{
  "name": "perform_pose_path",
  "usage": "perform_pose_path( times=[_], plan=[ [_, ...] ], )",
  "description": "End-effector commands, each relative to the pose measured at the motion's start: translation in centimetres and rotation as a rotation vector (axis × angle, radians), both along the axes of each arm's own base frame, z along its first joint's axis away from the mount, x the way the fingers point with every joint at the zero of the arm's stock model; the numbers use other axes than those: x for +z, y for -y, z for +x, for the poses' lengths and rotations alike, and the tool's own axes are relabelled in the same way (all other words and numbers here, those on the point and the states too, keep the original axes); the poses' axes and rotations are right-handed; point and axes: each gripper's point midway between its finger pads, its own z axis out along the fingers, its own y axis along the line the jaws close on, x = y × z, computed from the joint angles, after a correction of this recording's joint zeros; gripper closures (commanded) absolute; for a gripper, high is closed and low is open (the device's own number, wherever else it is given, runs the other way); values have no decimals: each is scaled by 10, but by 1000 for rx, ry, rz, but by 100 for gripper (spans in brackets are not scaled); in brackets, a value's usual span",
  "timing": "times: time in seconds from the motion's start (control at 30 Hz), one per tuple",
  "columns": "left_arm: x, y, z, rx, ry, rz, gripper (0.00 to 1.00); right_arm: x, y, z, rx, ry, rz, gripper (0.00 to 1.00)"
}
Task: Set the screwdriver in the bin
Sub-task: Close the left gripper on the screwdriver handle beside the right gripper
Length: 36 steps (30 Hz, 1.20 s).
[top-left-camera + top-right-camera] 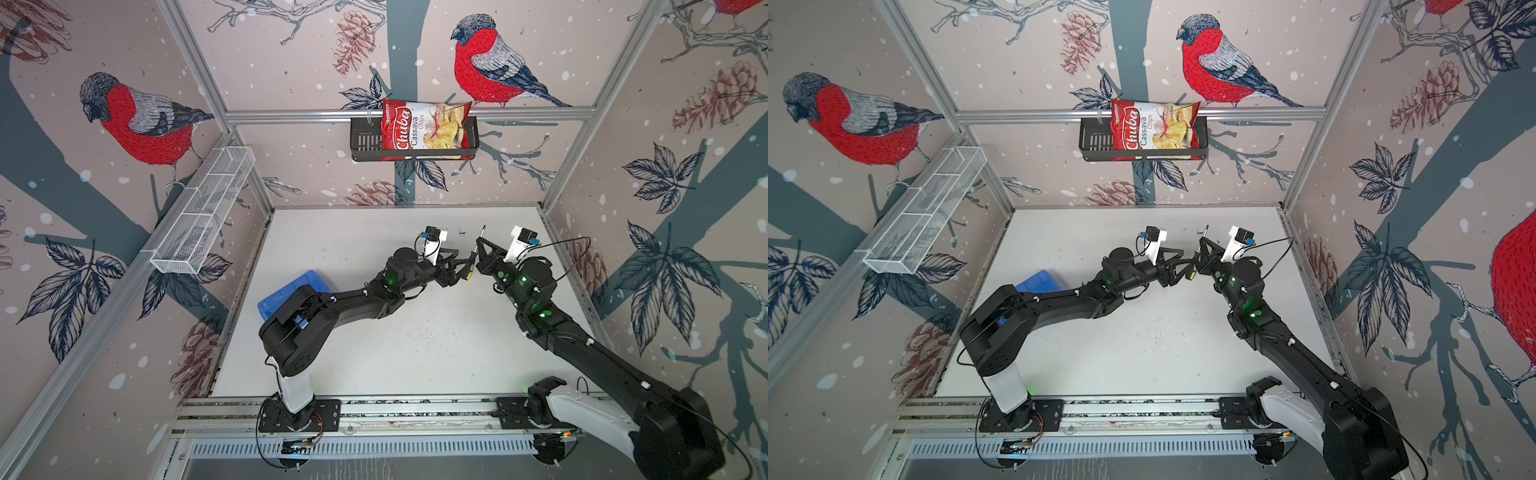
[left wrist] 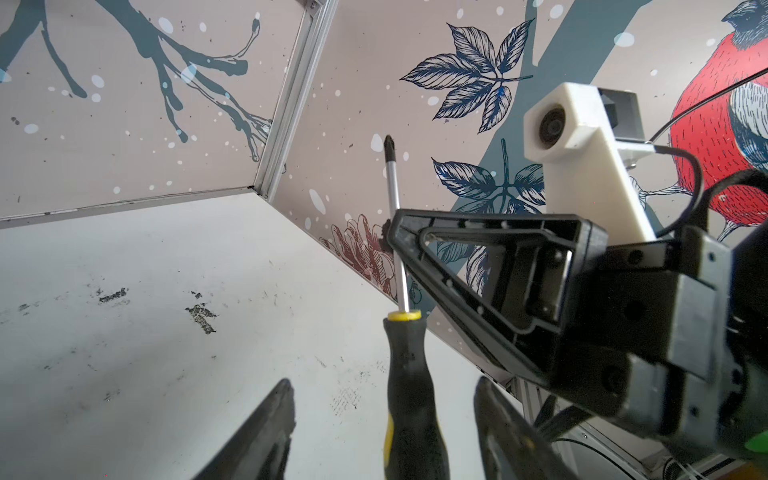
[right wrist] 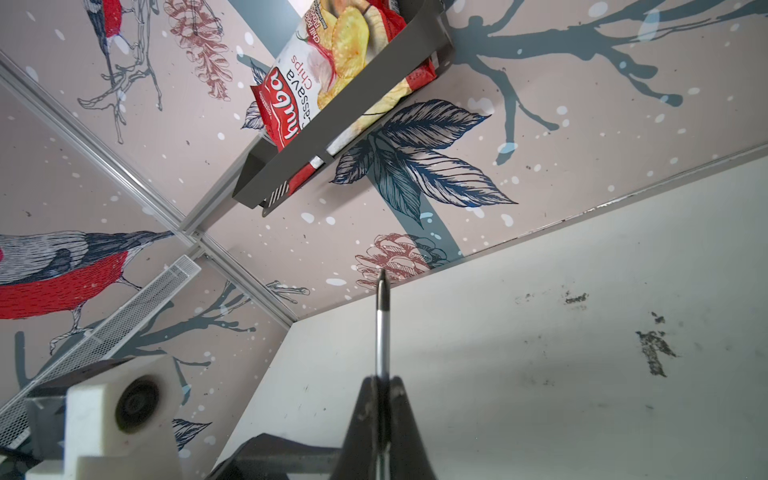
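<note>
- Bin: the shallow, rectangular, bright blue plastic bin (image 1: 286,291) sits on the white tabletop (image 1: 374,340). It is partly covered by the left arm.
- The left gripper (image 1: 468,269) is well to the right of the bin and off the table. Its jaws stand part-way apart. Its fingers (image 2: 270,428) flank the handle with a gap on each side, so nothing is gripped.
- Tool: the small slim screwdriver (image 2: 409,365) has a black handle, a yellow cap and a thin silver shaft. It hangs in the air well right of the bin.
- The right gripper (image 3: 382,388), farthest right of the bin, is clenched on the bare shaft.
- Risk: the pinch on the smooth, thin shaft looks weak. An off-centre squeeze on the handle could pivot the tool.
- Risk: if the right jaws let go before the left hold firm, the tool would probably drop far from the bin.
- Risk: the two grippers sit almost touching, so a small misjudged move could make them collide.
- Views: only the left wrist view shows the gaps beside the handle. The right wrist view shows the pinch but hides the handle. Only the top views show the bin.
</note>
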Motion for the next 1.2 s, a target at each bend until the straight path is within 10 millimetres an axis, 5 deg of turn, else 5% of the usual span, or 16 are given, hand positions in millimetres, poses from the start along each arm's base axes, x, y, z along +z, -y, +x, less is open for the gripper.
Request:
perform_pose_path(
  times=[0.0,0.63,0.9,1.17],
  plan=[
    [10,5,-5,-32,12,-33,38,21,-4,-3,16,71,40,100],
    [2,13,-12,-57,-6,-34,51,37,-4,-4,0,134,48,100],
    [8,9,-12,-37,38,-29,75,33,-8,-2,10,118,11,100],
    [10,7,-12,-32,48,-29,86,35,-8,-3,11,118,1,99]
  ],
)
